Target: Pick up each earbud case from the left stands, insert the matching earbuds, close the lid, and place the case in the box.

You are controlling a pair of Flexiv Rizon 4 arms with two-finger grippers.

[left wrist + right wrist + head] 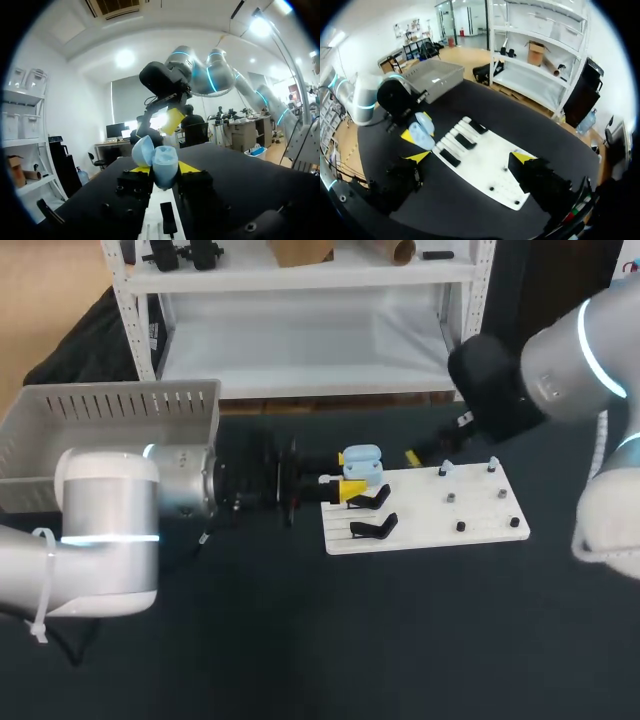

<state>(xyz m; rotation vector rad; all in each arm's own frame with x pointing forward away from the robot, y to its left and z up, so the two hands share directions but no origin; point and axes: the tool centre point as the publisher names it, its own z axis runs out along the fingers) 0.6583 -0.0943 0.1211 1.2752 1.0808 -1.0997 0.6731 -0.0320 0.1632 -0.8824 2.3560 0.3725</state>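
Blue earbud case (164, 172), lid (142, 150) open in left wrist view, pinched by left end effector (164, 169); right end effector (470, 157) gapes wide, empty.

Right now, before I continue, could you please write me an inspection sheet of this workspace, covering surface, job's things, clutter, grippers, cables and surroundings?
surface: dark table carrying a white board.
job's things: light blue earbud case, lid open, at the board's left end; black stands on the board; small pieces on the board's right half, too small to identify; grey box behind the left arm.
clutter: nothing seen.
grippers: left gripper shut on the earbud case; right gripper open, in the air beyond the case.
cables: white tie on the left arm.
surroundings: nothing seen reaching over the table.
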